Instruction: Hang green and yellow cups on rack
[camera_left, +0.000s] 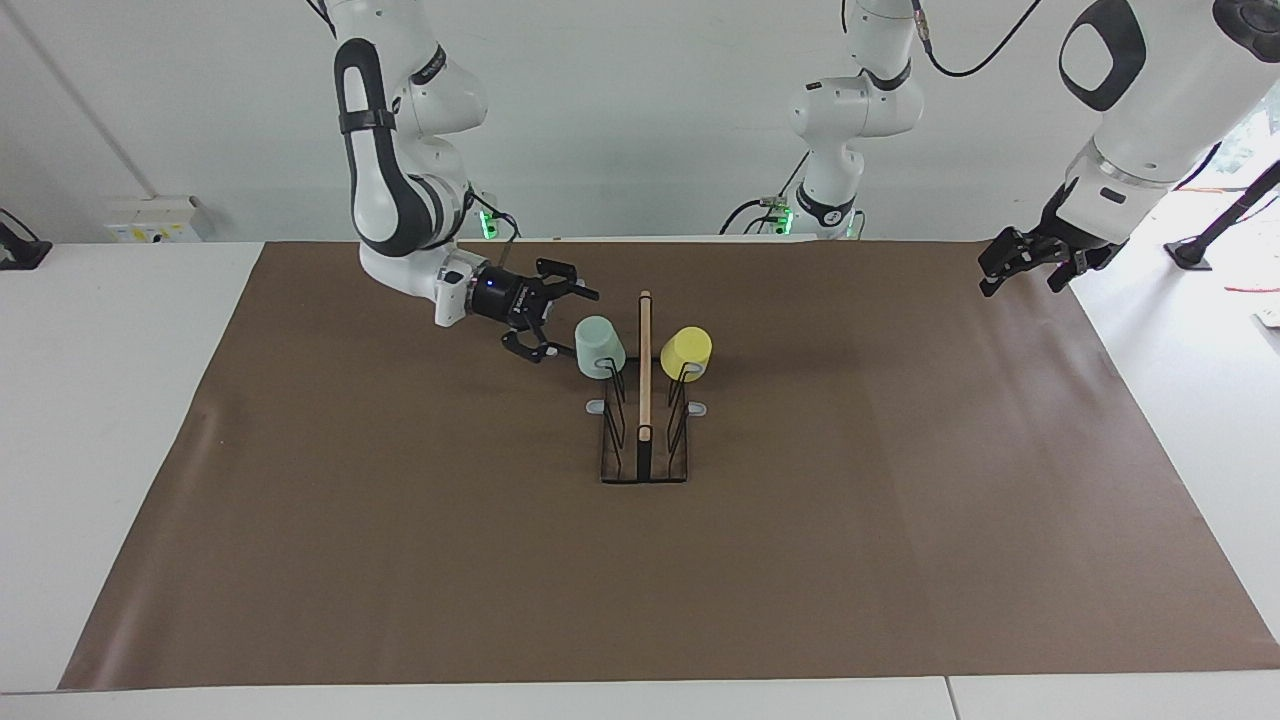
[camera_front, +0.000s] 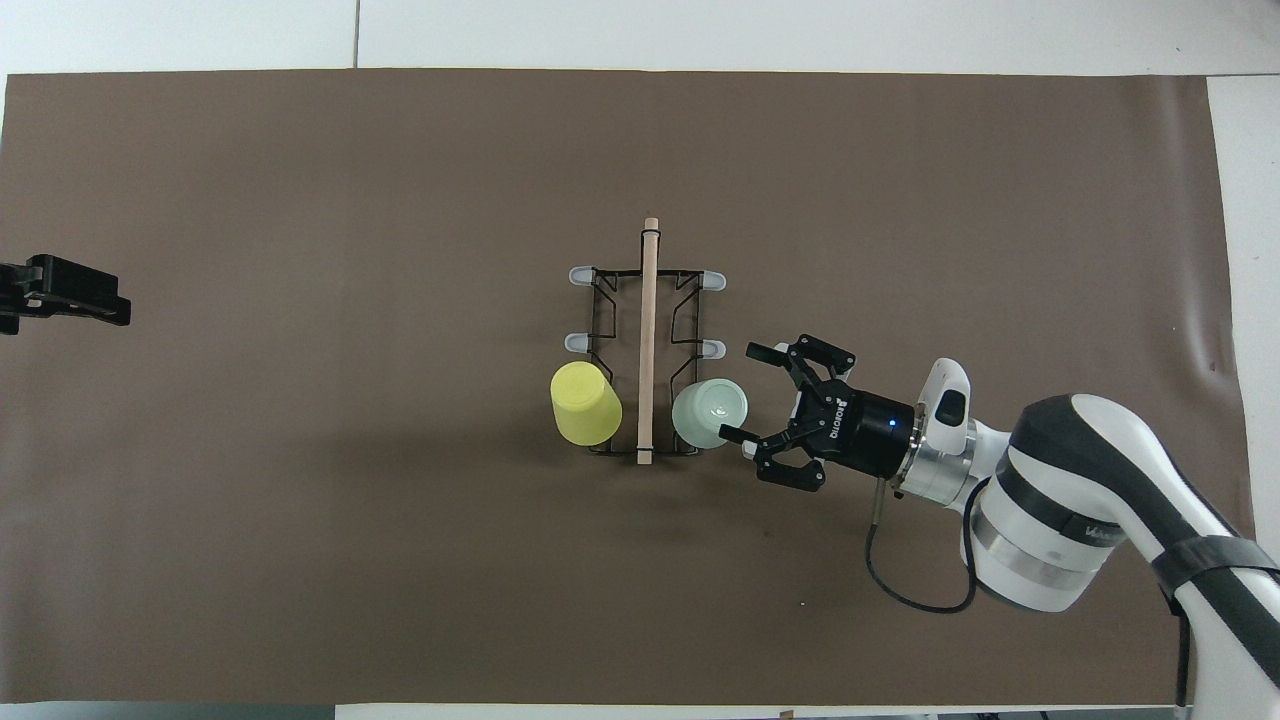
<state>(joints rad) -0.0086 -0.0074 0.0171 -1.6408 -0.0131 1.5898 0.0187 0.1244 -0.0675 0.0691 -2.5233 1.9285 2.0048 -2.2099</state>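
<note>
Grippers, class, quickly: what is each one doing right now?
Right gripper: open, empty, beside the green cup on the rack.
Left gripper: open, empty, waiting.

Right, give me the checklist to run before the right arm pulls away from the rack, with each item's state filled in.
1. Green cup hung upside down on a prong of the rack, at the end nearest the robots: ok.
2. Yellow cup hung on the prong across the wooden centre bar: ok.
3. Right gripper open, beside the green cup and holding nothing: ok.
4. Right gripper's fingertips free of the green cup: cannot tell; in the overhead view one tip sits at the cup's edge.
5. Left gripper waiting over the table's edge at the left arm's end, away from the rack: ok.
</note>
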